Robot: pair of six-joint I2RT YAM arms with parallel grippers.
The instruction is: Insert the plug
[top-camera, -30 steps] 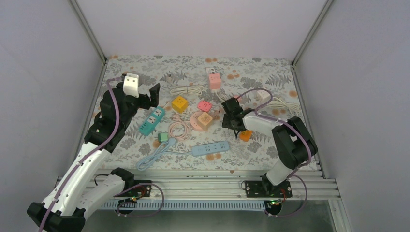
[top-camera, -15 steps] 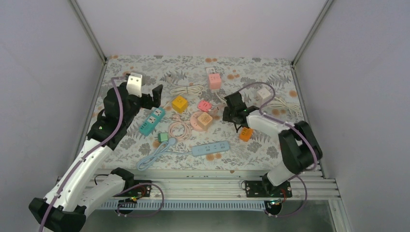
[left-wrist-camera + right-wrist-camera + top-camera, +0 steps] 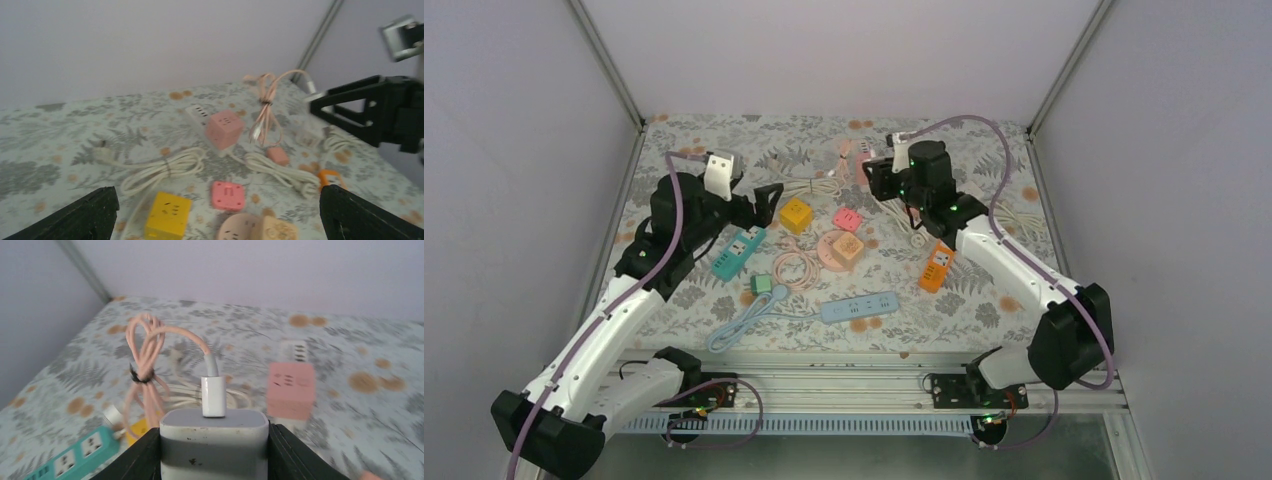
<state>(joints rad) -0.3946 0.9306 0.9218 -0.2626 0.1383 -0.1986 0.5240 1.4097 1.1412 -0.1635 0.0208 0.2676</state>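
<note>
tablecloth (image 3: 754, 135): pale, grey leaf print, orange blooms
charger (image 3: 214, 440): light grey, white USB plug on top
cable (image 3: 142, 367): salmon pink, dark tie
far cube (image 3: 225, 129): pink
mid cube (image 3: 796, 214): yellow
left strip (image 3: 739, 250): teal
near strip (image 3: 858, 306): blue
right strip (image 3: 937, 267): orange

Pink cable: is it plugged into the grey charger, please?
Plugged in: its white connector sits in the charger, held by the right gripper.

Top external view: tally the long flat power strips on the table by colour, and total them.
Teal power strip: 1
Blue power strip: 1
Orange power strip: 1
White power strip: 1
Total: 4
</note>
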